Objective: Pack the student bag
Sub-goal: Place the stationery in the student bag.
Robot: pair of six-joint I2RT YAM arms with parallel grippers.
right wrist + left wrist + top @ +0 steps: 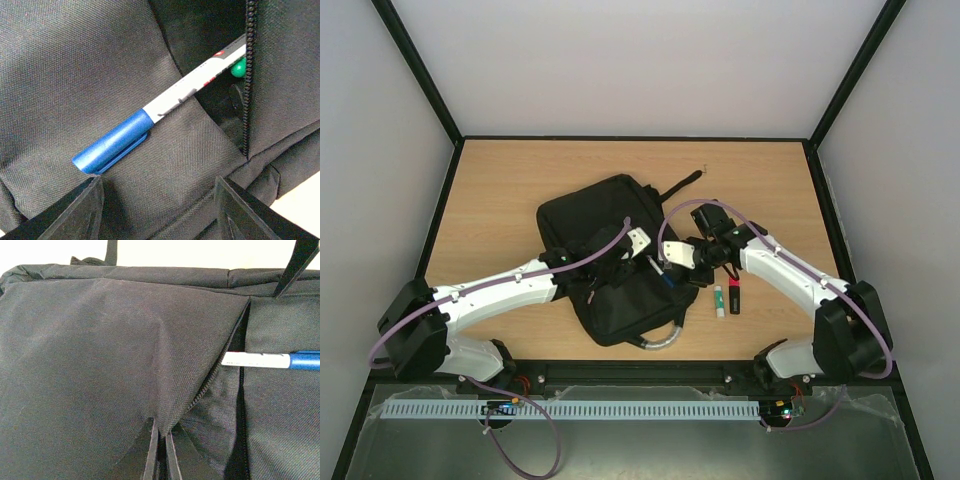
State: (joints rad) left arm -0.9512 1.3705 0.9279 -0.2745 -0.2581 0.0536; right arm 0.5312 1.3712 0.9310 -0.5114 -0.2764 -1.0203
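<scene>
- Left wrist: left claw (161, 460) pinched tight on the student bag (90, 350) fabric.
- Right wrist: right claw (157, 190) wide (holding nothing); blue-capped pen (175, 97) half inside the bag's opening.

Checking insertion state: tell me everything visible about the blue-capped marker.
The blue-capped marker has a white printed barrel and a glossy blue cap with a clip, and it looks like plastic. It lies on the student bag, barrel end inside the open zip pocket, cap end outside on the fabric. A green object sits beside it in the pocket. The open right claw stands near the cap, not gripping it.
</scene>
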